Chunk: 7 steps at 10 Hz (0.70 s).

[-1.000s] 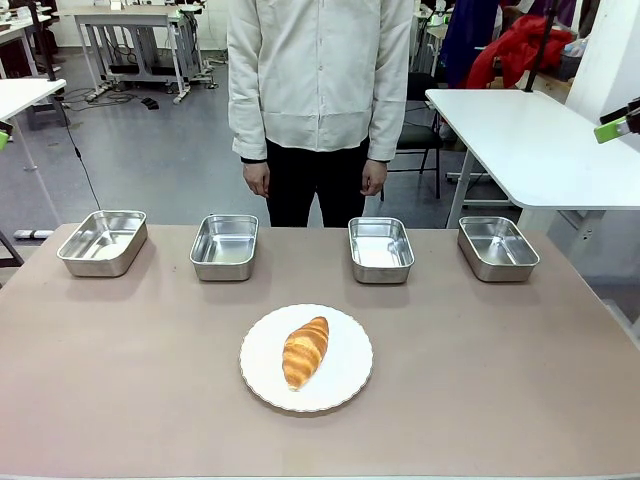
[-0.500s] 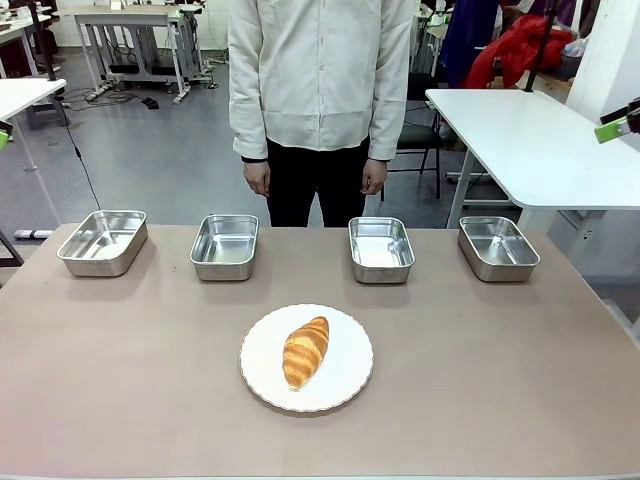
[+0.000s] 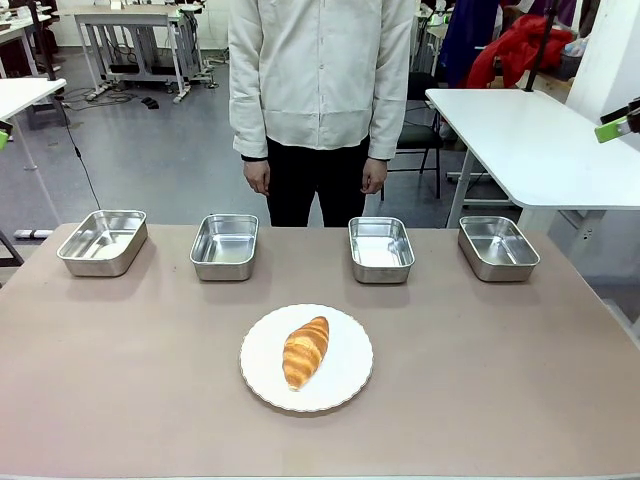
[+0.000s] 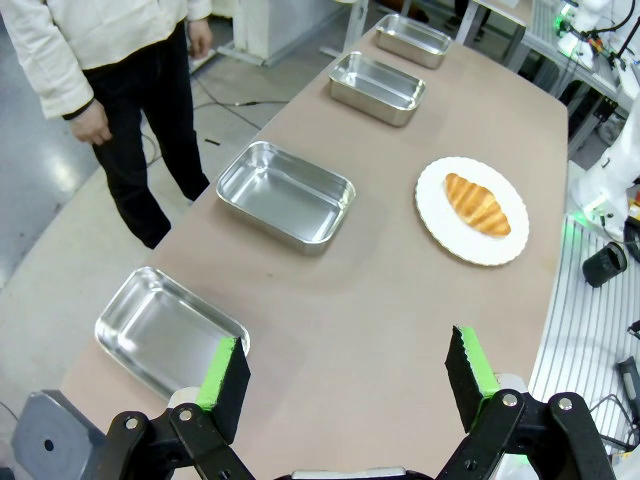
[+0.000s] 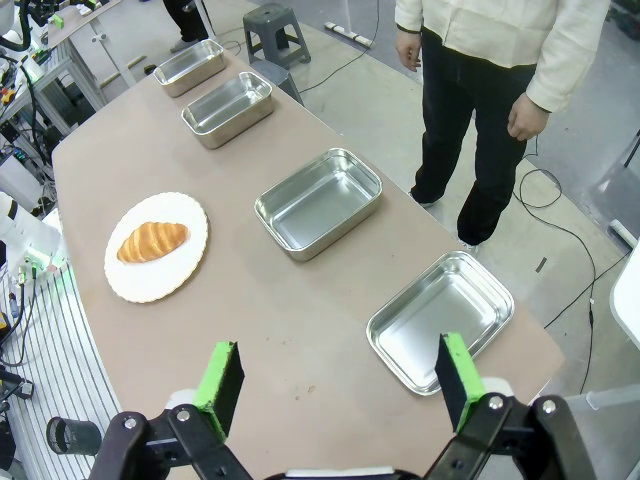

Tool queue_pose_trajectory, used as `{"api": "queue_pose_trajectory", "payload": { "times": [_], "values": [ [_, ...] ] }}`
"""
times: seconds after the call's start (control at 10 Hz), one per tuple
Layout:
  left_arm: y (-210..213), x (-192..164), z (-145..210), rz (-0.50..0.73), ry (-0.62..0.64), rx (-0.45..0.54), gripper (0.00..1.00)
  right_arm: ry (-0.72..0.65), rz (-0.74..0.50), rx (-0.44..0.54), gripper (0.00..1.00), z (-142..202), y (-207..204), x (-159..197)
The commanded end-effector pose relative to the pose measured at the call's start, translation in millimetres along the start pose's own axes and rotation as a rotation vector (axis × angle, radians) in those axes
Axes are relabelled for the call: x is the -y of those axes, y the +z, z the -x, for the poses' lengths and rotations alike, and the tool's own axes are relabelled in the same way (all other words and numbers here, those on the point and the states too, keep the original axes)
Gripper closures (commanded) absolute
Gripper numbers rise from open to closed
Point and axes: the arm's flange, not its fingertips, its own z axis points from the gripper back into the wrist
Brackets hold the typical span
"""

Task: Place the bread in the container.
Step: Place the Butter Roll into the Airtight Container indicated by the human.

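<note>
Worktop [image 3: 120, 380]: brown; a person [image 3: 320, 90] stands at its far edge, hands hanging.
Left end effector [image 4: 345, 365]: fingers spread wide, empty, high over one end.
Right end effector [image 5: 340, 365]: likewise wide apart, empty, above the opposite end.
Bread [image 3: 306, 352]: lying on white plate [image 3: 345, 385], mid-worktop.
Pans [image 3: 224, 246]: four in a far-edge row, well apart from the bread; wrist views look down into them.

- What do the robot's ends look like?
- The left end effector [image 4: 345, 370] and right end effector [image 5: 338, 380] match: black linkage fingers [image 4: 236, 385], silver pivot screws [image 4: 503, 399], bright green pads [image 4: 215, 372].
- And the person [image 3: 320, 90] at 12 o'clock?
- Off-white buttoned overshirt, dark cuffs under the sleeves, black trousers.
</note>
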Motion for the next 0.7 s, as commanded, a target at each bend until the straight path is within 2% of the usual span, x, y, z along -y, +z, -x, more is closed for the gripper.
{"api": "queue_pose_trajectory", "payload": {
  "times": [0.0,0.6],
  "values": [
    [1.3,3.0,-1.2,0.008,-0.015,0.017,0.0,0.01,-0.005,0.023,0.0,-0.7,-1.6,0.3],
    [1.3,3.0,-1.2,0.008,-0.015,0.017,0.0,0.01,-0.005,0.023,0.0,-0.7,-1.6,0.3]
  ]
}}
